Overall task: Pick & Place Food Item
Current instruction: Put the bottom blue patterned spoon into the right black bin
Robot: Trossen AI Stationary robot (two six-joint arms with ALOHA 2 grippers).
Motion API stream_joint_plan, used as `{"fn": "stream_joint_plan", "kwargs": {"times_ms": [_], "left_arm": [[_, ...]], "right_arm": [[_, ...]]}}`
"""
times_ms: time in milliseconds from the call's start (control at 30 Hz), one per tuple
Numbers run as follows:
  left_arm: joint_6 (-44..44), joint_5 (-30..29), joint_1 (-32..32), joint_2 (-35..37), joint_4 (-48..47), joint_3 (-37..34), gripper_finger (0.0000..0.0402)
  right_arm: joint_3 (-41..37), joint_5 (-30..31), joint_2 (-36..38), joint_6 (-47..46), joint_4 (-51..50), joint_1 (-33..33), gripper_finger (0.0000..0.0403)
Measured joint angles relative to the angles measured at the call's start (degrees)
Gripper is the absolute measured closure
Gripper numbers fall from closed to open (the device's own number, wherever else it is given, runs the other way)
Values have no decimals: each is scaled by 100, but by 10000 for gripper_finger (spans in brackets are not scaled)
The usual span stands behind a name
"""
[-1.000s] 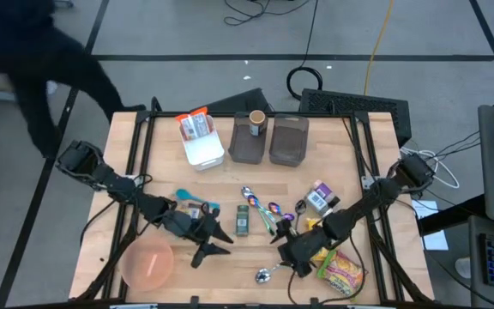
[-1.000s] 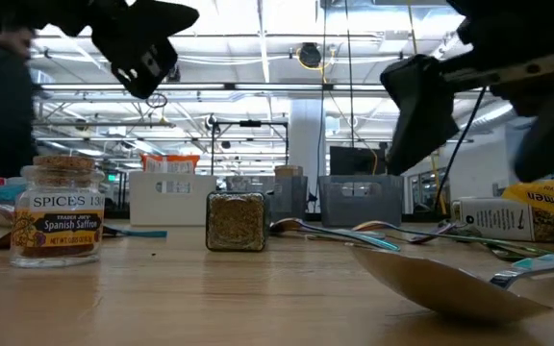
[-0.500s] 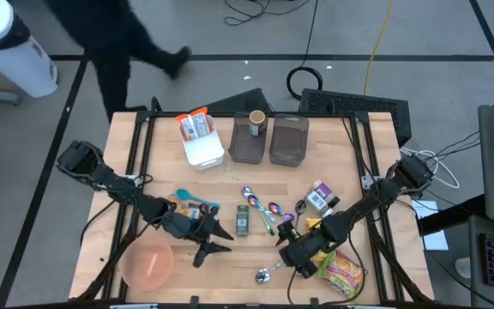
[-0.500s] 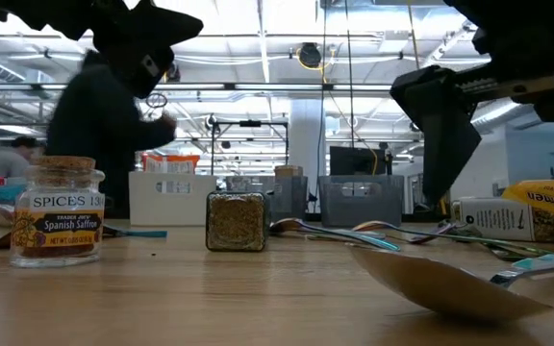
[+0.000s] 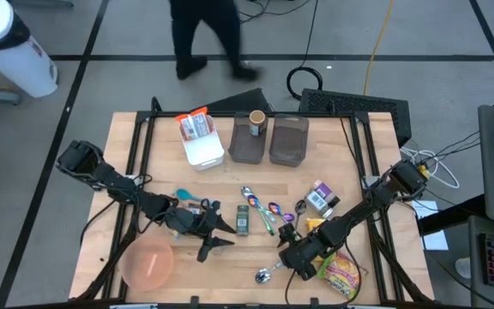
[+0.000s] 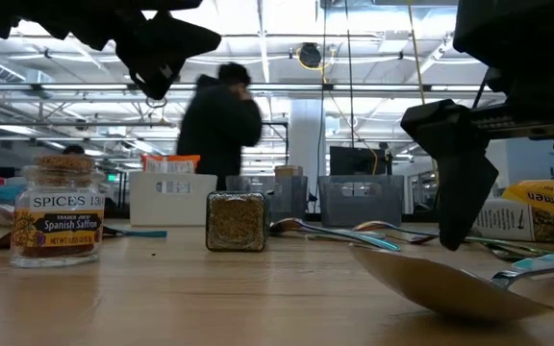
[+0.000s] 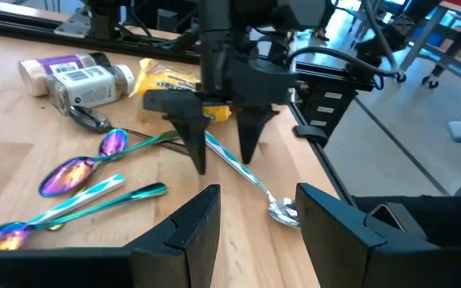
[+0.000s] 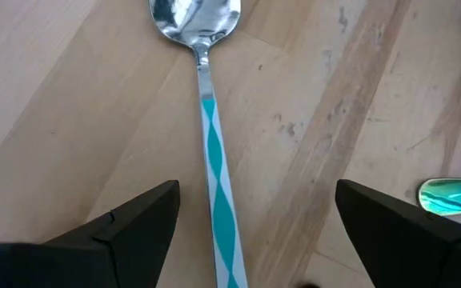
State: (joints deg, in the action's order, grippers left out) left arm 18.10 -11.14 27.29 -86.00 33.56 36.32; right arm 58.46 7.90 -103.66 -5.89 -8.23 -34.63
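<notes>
A spoon (image 8: 206,96) with a teal-and-white striped handle lies flat on the table near its front edge; it also shows in the high view (image 5: 268,273). My right gripper (image 8: 254,232) is open low over it, slanting down, one finger on each side of the handle without touching it. In the high view, the right gripper (image 5: 286,257) is just left of a ramen packet (image 5: 341,271) lying flat. My left gripper (image 5: 219,238) hangs open and empty above the table left of centre, next to a small green spice jar (image 5: 242,220).
Several iridescent spoons (image 5: 264,210) and a purple-capped bottle (image 5: 320,197) lie mid-table. A saffron jar (image 6: 58,211) stands at the left, a pink bowl (image 5: 148,264) at the near left. A white tub (image 5: 202,146) and two dark bins (image 5: 268,139) line the far edge. A person (image 5: 208,34) walks beyond it.
My right gripper has come down toward the striped spoon and tipped more steeply downward, staying open. A person has walked from left to right behind the table's far edge.
</notes>
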Motion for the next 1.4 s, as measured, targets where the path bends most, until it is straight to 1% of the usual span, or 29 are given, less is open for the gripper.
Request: {"fn": "stream_joint_plan", "kwargs": {"times_ms": [133, 500, 867, 1133, 1200, 1400], "left_arm": [[-41, 2, -59, 2, -55, -2, 231], [15, 9, -70, 2, -85, -2, 231], [469, 10, -14, 2, -91, -2, 231], [771, 13, 214, 2, -85, -3, 231], [829, -16, 277, 2, -85, -4, 231], [904, -395, 477, 2, -76, -4, 231]], "right_arm": [[0, -44, 0, -12, -8, 0, 105], [0, -359, -2, -199, -38, -7, 205], [-2, -497, -41, -531, 23, -26, 292], [-5, -495, -50, -697, 134, -26, 379], [-7, -507, -66, -729, 301, -27, 384], [-12, -328, -60, -1126, 745, 90, 383]]}}
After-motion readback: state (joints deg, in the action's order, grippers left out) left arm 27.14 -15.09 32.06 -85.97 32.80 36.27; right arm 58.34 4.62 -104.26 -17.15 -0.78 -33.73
